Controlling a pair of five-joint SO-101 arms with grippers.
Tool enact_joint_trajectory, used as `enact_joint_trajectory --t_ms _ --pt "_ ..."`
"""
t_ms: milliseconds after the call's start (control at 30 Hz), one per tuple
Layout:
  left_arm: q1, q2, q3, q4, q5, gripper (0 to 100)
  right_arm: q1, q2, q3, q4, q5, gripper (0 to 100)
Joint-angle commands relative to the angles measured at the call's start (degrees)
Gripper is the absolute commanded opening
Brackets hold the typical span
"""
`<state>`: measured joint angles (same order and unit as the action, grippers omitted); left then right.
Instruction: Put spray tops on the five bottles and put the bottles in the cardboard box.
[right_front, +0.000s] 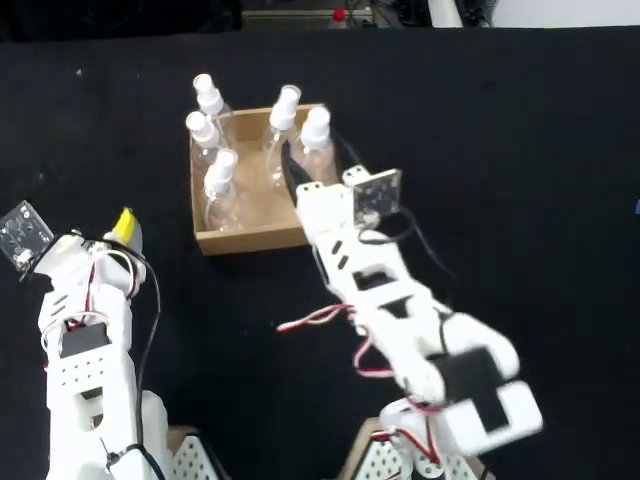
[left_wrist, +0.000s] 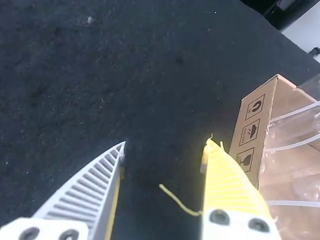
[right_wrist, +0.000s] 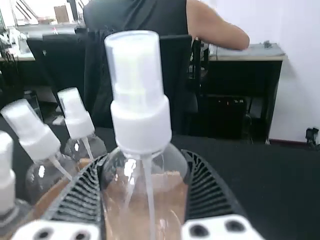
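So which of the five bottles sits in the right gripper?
The rightmost bottle in the cardboard box, as seen from above; the right gripper is closed around it alone.

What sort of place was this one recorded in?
Probably an office or lab workroom: a black-covered table bearing the cardboard box of spray bottles, and behind it, in the right wrist view, a desk against a white wall.

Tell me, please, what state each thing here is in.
Cardboard box, open-topped.
Five bottles, upright inside it, spray tops on.
Right claw, shut on one bottle.
Left claw, open, empty.
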<state>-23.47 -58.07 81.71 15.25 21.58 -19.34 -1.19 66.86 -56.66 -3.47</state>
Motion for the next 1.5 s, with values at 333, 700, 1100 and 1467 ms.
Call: enact_joint_trajectory --t_ms 333,700,1100,1467 --pt "-0.31 -1.05 -0.66 -1.14 0.26 22 -0.88 12.18 -4.88 -9.14 0.44 1.1" --pt "-0.40 -1.05 -0.66 -1.14 0.09 22 -0.88 15.43 -4.97 -9.05 0.53 1.5" --pt "-0.40 -1.05 -0.66 -1.14 0.00 22 -0.88 16.22 -5.05 -9.05 0.53 1.6" --pt "-0.40 -1.05 -0.66 -1.05 0.00 22 -0.97 15.87 -5.14 -9.05 0.62 1.6"
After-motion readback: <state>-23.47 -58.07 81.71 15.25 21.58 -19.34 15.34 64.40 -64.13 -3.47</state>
